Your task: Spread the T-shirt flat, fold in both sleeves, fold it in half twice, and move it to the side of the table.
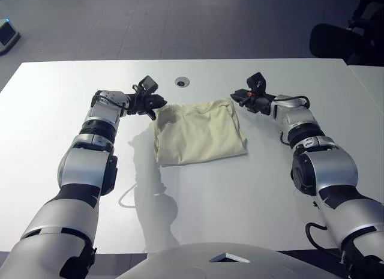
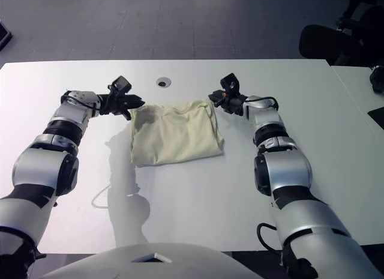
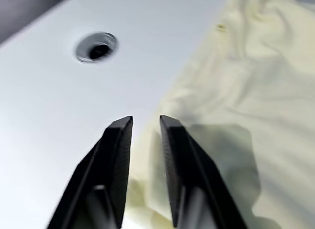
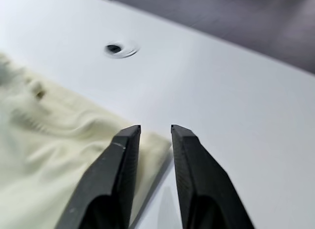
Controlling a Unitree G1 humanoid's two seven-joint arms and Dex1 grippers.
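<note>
1. The left gripper [image 3: 146,121] is seen with its fingers a narrow gap apart and nothing between them. It is poised just above the T-shirt's far left corner.
2. The right gripper [image 4: 156,129] is likewise held slightly apart and empty. Its tips are set over the far right corner of the cloth, right at the edge.
3. The T-shirt [image 1: 198,132], pale yellow, is found between the two grippers near the middle of the table [image 1: 240,189]. It is already folded into a compact, roughly square stack, with wrinkles along its far edge.
4. The cloth is judged light, soft and limp. No shape will be kept once it is lifted, and the layers can be expected to slide apart or sag if only the top ply is pinched.
5. A hold is best taken at the two far corners, with every layer gathered between the fingers. The table top looks smooth, so dragging should meet little resistance.
6. A cable hole [image 1: 182,82] is seen beyond the shirt's far edge, apart from it.
</note>
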